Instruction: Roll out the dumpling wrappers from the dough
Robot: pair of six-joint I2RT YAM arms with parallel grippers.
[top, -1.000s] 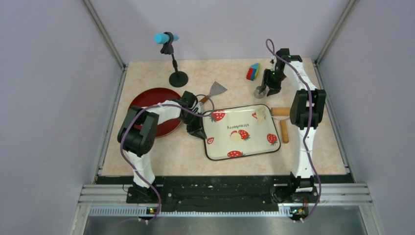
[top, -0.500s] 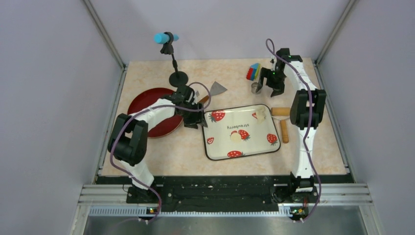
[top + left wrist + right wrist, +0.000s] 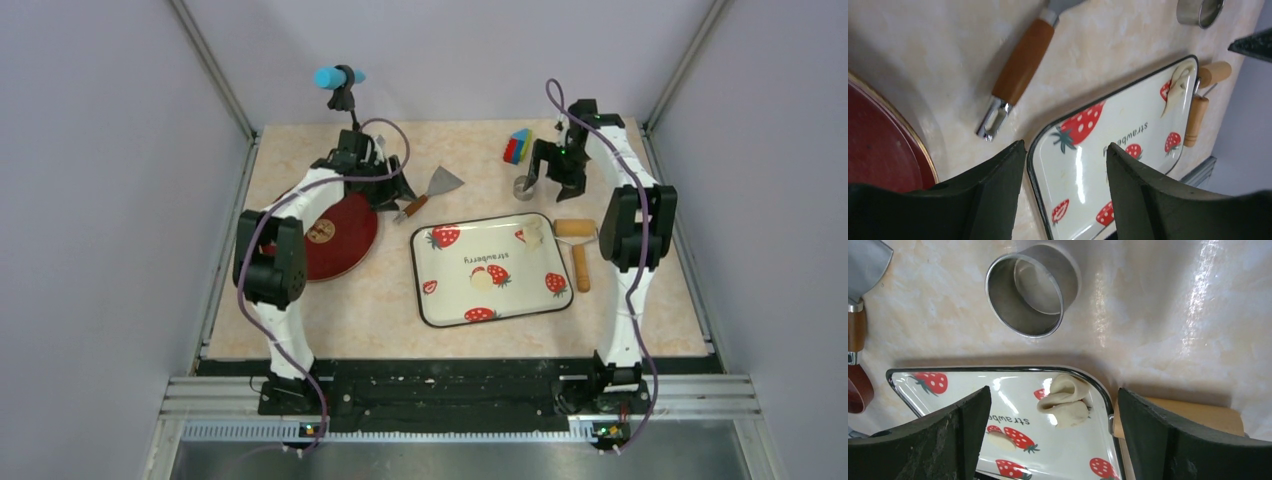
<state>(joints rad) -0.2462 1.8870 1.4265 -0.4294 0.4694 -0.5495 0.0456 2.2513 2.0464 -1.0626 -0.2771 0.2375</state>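
Note:
A folded lump of dough (image 3: 1065,401) lies in the far right corner of the strawberry tray (image 3: 998,369); the top view shows the dough (image 3: 533,233) there too. One small round dumpling wrapper (image 3: 483,277) rests near the tray's middle, and the wrapper (image 3: 998,440) also shows in the right wrist view. My right gripper (image 3: 553,178) hovers open and empty behind the tray, beside the metal ring cutter (image 3: 1030,290). My left gripper (image 3: 392,188) hangs open and empty by the scraper (image 3: 1020,62), left of the tray (image 3: 1034,165).
A wooden rolling pin (image 3: 577,250) lies off the tray's right edge. A red plate (image 3: 335,235) sits at the left under my left arm. A microphone stand (image 3: 345,100) and a coloured block (image 3: 517,147) stand at the back.
My right gripper opened and drew back from the ring cutter, which now stands alone on the table. My left gripper opened and swung from the tray's left edge back toward the microphone stand.

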